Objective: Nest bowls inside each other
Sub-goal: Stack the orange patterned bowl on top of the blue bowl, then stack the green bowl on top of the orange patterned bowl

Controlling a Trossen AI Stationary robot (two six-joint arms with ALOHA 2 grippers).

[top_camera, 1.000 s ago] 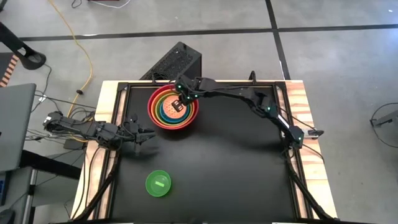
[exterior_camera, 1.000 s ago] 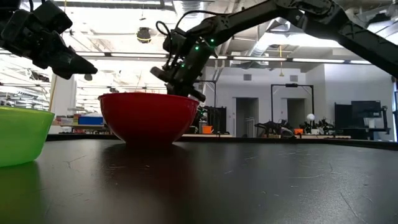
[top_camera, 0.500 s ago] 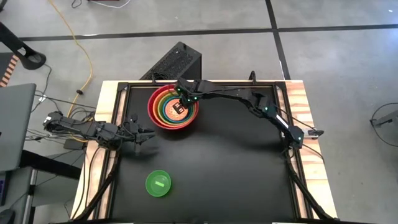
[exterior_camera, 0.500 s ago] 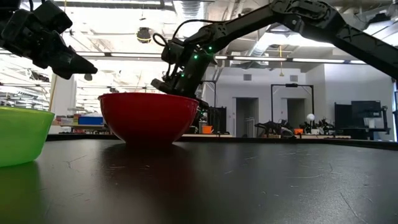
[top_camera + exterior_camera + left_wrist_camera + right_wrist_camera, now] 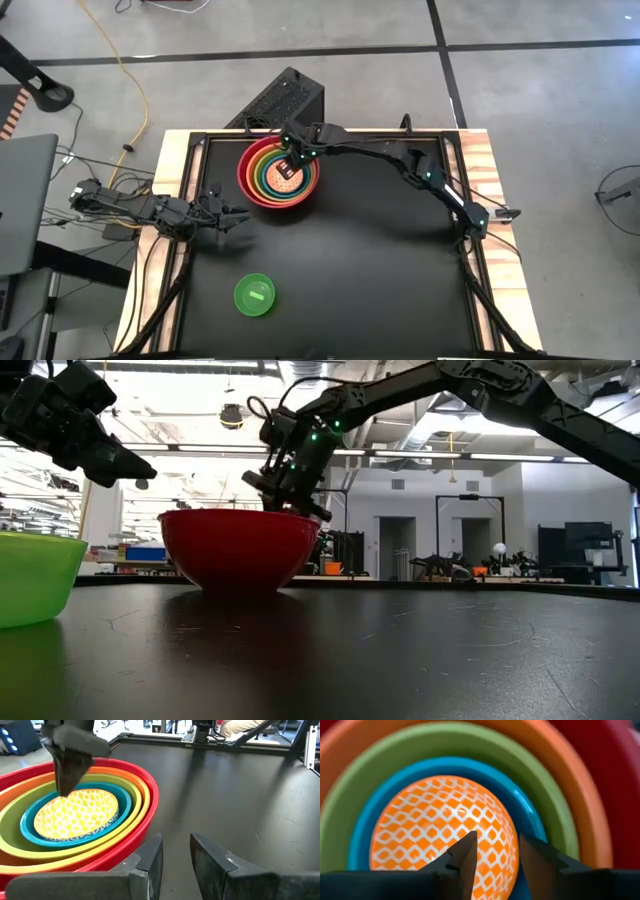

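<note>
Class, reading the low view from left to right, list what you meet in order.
Bright green bowl → left gripper above it → large red bowl → right gripper over the red bowl's right side.

No words showing anywhere, no labels, no brand names, no numbers, no signs (nothing readable appearing on bowls, arms or desk), nothing legible in the room behind

Nested bowls (image 5: 278, 172): red, orange, olive-green, blue, innermost yellow-orange with white diamond lattice; separate bowl (image 5: 254, 295) bright green.
</note>
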